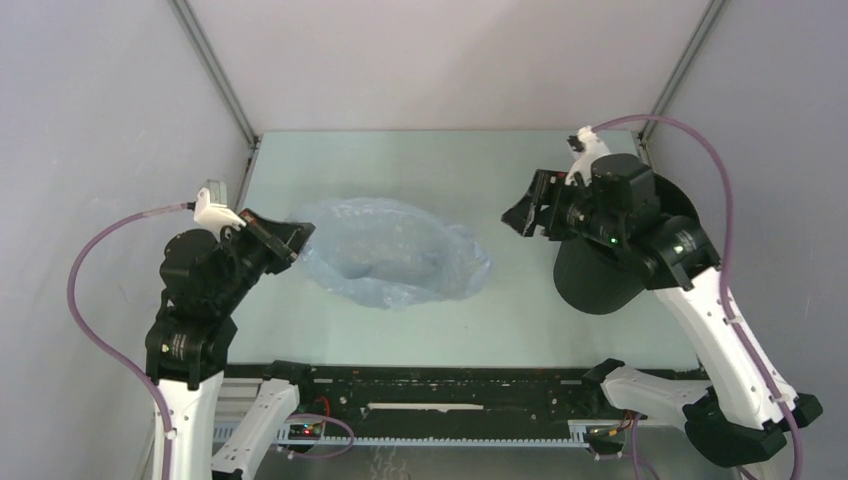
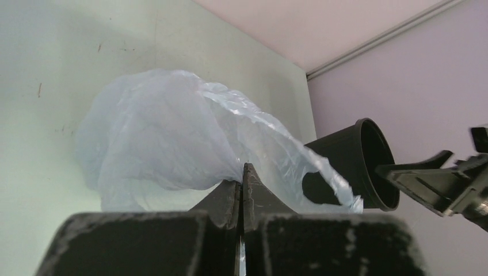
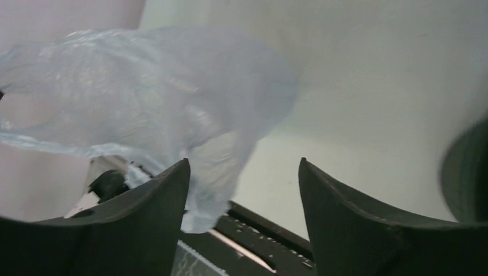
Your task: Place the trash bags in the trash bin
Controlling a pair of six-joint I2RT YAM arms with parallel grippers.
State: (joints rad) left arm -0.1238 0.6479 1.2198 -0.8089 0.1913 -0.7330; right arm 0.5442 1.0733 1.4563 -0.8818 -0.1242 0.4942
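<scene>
Fingers first, on the left: the left fingers [image 1: 288, 238] are clenched tight, and the wrist view shows a fold of the trash bag [image 1: 392, 255] nipped between their tips. The bag itself hangs crumpled and puffed above the desk [image 1: 450, 160], left of centre, with its left edge at that pinch and the rest spread towards the middle. Across now: the right fingers [image 1: 520, 212] hang spread wide with nothing in them, clear of the bag's right edge. Behind and under the right arm sits the trash bin [image 1: 598, 285], black and half hidden — whether it stands upright I can't tell.

Danger from here? That film is thin and the hold is small, so a quick pull could slide it free or tear it. The bag looks wider than the bin's mouth, so it may drape over the rim rather than drop in — and the right arm crowds the bin and could knock it.

Count: one bag, one bin, two sets of fingers.
</scene>
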